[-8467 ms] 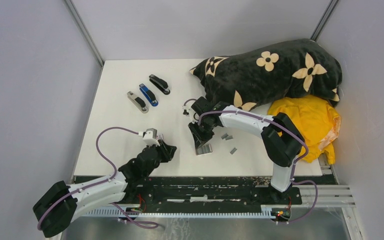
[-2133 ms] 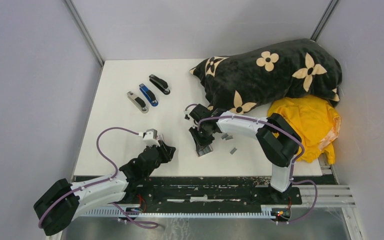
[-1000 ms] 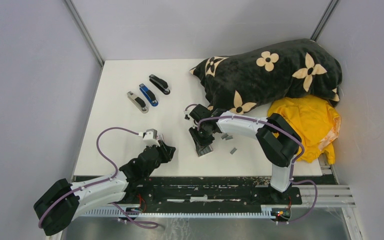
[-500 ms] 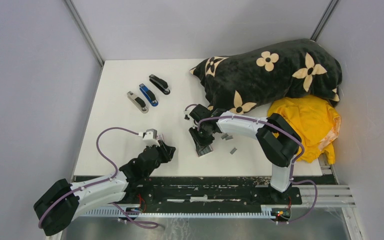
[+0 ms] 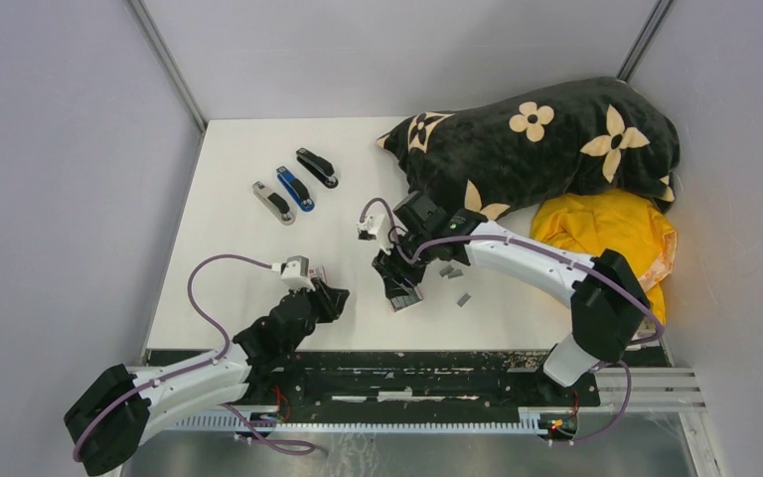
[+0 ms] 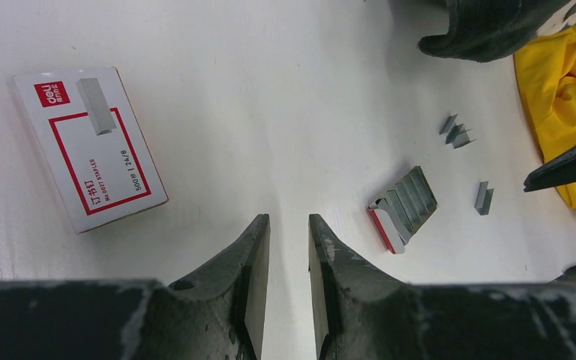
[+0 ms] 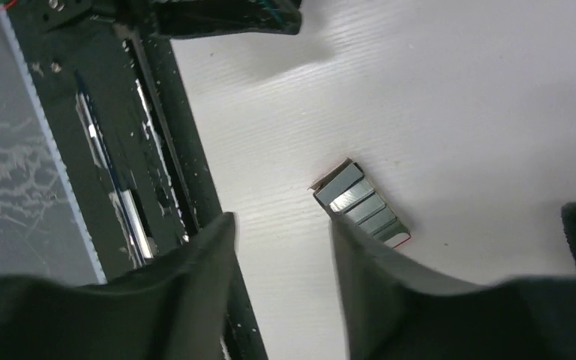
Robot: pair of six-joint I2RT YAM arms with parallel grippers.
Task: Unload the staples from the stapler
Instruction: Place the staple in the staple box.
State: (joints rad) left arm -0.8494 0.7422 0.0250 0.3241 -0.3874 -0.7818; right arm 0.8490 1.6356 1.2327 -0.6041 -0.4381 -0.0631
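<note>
Three staplers lie far left: black, blue and silver. No gripper is near them. My right gripper hangs over the near middle of the table, open and empty. Just beside its finger is a small red-edged tray of grey staples, also seen from above and in the left wrist view. Loose staple strips lie to its right. My left gripper rests near the front edge, its jaws a narrow gap apart, empty.
A red-and-white staples box lies left of the left gripper's line. A black flowered blanket and a yellow cloth fill the back right. The black base rail runs along the table's near edge.
The right arm's elbow has swung out to the right and its wrist has risen; the gripper stays over the staple tray. The left arm has barely moved.
</note>
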